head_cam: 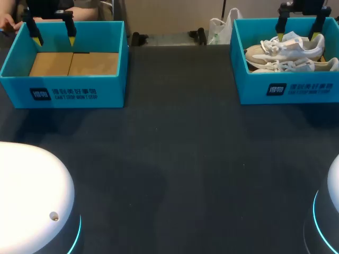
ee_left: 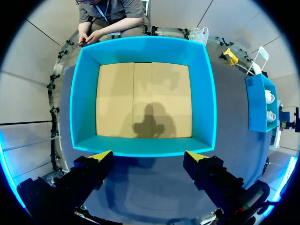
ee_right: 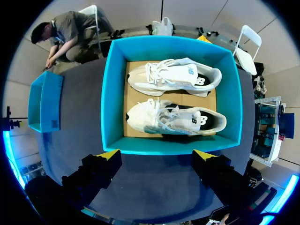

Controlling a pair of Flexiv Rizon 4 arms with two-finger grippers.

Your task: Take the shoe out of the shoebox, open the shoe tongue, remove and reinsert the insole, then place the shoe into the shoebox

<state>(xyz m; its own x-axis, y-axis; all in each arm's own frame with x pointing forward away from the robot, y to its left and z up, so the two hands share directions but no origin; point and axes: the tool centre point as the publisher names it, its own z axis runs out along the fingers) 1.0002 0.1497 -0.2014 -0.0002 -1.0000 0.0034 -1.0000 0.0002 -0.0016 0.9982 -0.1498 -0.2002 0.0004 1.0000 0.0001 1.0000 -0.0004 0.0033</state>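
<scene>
A pair of white and beige lace-up sneakers (ee_right: 176,118) lies side by side on the brown cardboard floor of a turquoise cardboard shoebox (ee_right: 110,93), which stands at the far right of the dark surface (head_cam: 175,159). The right tool (ee_right: 157,157) hangs above the box's near wall, its yellow-tipped fingers spread wide and grasping nothing. Well apart, at the far left, the left tool (ee_left: 148,157) hangs released over a second turquoise box (ee_left: 145,49) with a bare brown floor.

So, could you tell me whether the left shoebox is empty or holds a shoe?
Empty: the left shoebox shows only its bare cardboard floor, while both shoes lie in the right shoebox.
</scene>
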